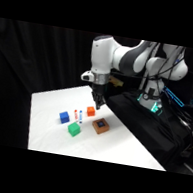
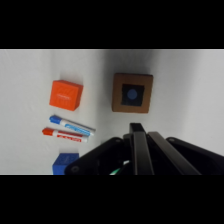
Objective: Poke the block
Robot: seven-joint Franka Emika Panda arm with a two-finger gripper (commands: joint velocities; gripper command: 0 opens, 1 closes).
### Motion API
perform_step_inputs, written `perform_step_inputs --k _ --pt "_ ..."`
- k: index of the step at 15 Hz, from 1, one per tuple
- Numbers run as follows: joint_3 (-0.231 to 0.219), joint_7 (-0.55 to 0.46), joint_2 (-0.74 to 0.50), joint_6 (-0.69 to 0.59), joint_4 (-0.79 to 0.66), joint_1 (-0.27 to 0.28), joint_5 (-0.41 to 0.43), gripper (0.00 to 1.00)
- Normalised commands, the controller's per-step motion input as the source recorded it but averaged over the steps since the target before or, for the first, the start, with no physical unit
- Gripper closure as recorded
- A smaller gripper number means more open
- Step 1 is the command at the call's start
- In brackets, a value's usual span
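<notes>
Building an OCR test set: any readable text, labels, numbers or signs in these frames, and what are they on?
No text can be read in either view.
Red marker: white band with print on its barrel, too blurred to read.
Blue marker: same, print unreadable.
Brown block: only a dark square mark with a bluish spot, no lettering.
Orange cube, green cube, blue cube: plain faces.

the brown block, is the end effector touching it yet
Apart. The wrist view shows bare white table between the end effector and the brown block.
</notes>
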Motion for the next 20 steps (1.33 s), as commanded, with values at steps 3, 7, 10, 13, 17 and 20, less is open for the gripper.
perform_step_inputs --k 3,7,10,13,17,20 --pt "0.033 0.02 0.06 0.35 -0.16 0.035 0.026 1.0" --pt "0.029 -0.02 0.11 0.34 -0.13 0.021 0.062 1.0" --pt "0.033 -0.04 0.16 0.32 -0.08 0.011 0.07 1.0" --pt "0.044 -0.04 0.21 0.32 -0.03 0.013 0.06 1.0" --pt "0.05 -0.05 0.23 0.29 0.03 -0.005 0.058 1.0" --pt "0.047 -0.05 0.1 0.16 0.02 -0.011 0.038 1.0"
